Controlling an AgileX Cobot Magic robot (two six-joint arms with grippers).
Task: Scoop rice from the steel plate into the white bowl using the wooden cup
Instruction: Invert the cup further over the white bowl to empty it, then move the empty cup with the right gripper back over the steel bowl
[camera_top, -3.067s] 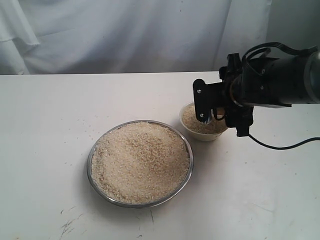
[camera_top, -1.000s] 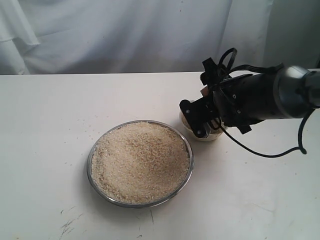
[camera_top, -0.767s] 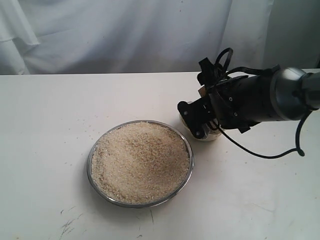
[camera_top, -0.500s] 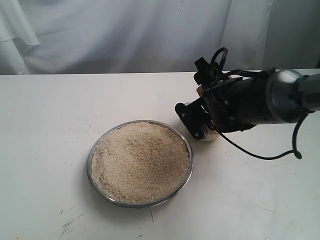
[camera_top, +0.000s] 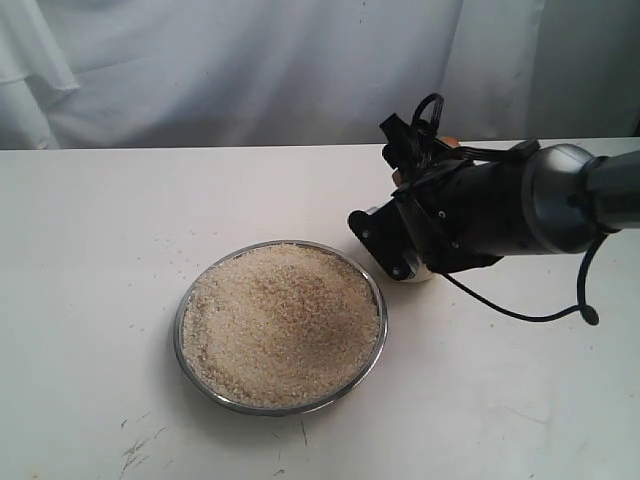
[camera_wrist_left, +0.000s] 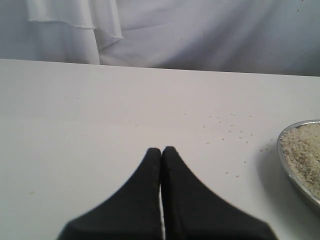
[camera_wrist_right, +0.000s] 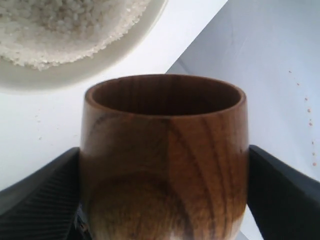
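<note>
We see the right arm (camera_top: 500, 215) as a thick, glossy black barrel that turns into a smooth grey sleeve (camera_top: 565, 190) further back. Black cables (camera_top: 428, 108) loop out of its top, and one thin black cord (camera_top: 535, 316) trails from its underside. A flat black bracket (camera_top: 383, 240) at its front carries what we take for small pale screws (camera_top: 398, 270). The right fingers (camera_wrist_right: 37, 197) are black and smooth. The left fingers (camera_wrist_left: 142, 200) are plain matte black, broad at the base and tapering to narrow rounded tips.
</note>
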